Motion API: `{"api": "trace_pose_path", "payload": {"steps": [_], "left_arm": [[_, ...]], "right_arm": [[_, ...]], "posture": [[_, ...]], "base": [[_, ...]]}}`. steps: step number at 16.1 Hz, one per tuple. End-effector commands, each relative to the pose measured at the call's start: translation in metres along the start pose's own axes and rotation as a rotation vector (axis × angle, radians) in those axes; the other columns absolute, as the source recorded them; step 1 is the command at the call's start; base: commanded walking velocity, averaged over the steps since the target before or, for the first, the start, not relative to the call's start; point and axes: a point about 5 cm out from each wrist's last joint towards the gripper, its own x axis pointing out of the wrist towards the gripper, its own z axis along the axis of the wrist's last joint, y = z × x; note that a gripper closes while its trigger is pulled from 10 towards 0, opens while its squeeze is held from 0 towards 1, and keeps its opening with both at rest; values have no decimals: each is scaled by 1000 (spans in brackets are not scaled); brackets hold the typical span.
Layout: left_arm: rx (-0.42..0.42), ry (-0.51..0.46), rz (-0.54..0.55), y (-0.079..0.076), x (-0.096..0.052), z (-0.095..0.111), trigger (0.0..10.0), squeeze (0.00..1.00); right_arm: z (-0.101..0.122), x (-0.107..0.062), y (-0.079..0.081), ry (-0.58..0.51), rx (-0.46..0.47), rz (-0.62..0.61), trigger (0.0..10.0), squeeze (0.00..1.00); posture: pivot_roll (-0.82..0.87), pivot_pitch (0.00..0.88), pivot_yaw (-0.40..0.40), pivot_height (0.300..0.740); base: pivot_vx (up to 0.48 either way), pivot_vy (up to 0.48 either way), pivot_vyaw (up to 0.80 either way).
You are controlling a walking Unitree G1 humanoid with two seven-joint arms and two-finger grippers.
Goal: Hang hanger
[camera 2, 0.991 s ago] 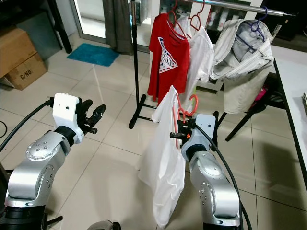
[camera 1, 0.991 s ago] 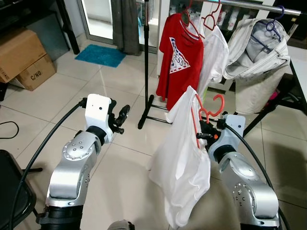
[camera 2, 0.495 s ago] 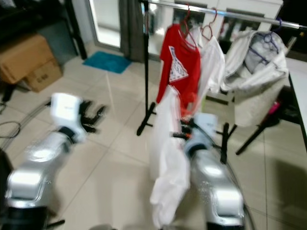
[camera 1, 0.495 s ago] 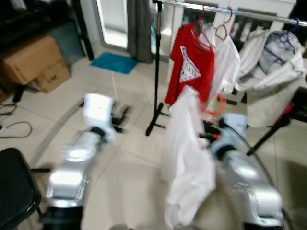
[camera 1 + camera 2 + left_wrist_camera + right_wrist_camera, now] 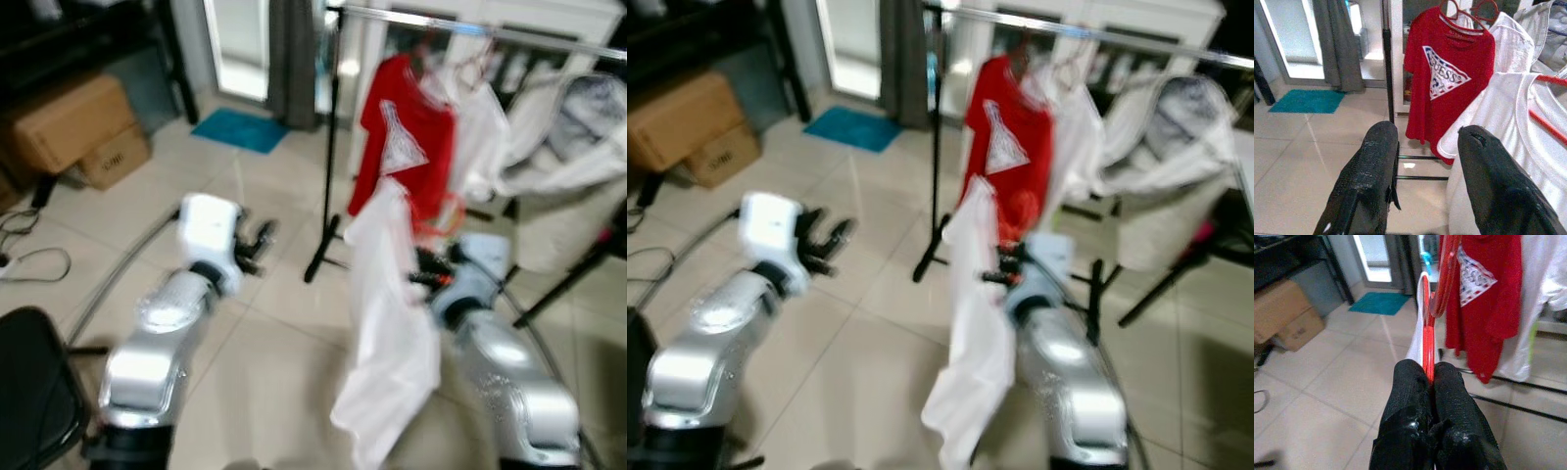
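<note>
- Left eye view (blurred): a red hanger (image 5: 443,217) carrying a white shirt (image 5: 387,323) is held up by the right gripper (image 5: 423,271) in front of the robot, between it and the clothes rail (image 5: 470,26). The hanger is short of the rail and below it. The shirt hangs straight down, so the load's long axis is taken as near vertical, with the hook uppermost. On the rail a red T-shirt (image 5: 409,147) and pale garments (image 5: 568,137) are already hung. The left gripper (image 5: 257,247) is held forward and carries nothing.
- Right eye view (blurred): the same arrangement is recorded. The step in hand is judged to be the carry toward the rail; hooking is not yet done. The next move is judged to call for a closer approach, a raise of the hook above the bar, and a lowering onto a free stretch of bar.
- Left wrist view: the left gripper's two fingers (image 5: 1371,181) are spread well apart with nothing between them. Beyond them the red T-shirt, the rack's upright pole (image 5: 1386,58) and the white shirt on its red hanger are seen.
- Right wrist view: the right gripper's fingers (image 5: 1411,396) are pressed together on the red hanger's wire. The hanger is seen edge-on, rising straight away from the fingertips, its curved hook above the fingers and running out of the top of the picture.
</note>
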Motion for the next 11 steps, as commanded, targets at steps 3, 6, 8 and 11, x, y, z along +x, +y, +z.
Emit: {"api": "trace_pose_path", "payload": {"steps": [3, 6, 8, 11], "left_arm": [[10, -3, 22, 7, -4, 2, 10000, 0], [9, -4, 17, 5, -3, 3, 10000, 0], [10, -1, 15, 5, -3, 2, 10000, 0], [7, -1, 14, 4, -3, 2, 10000, 0]], "right_arm": [[8, -2, 10, -45, 0, 38, 10000, 0], [9, -2, 11, -48, 3, 44, 10000, 0], [10, -2, 12, -52, 5, 48, 10000, 0], [9, -3, 12, -49, 3, 58, 10000, 0]], "posture": [[4, 53, -11, 740], [4, 52, -11, 740], [2, 51, -12, 740], [2, 47, -18, 740]], "base": [[326, 0, 0], [325, 0, 0], [324, 0, 0], [328, 0, 0]]}}
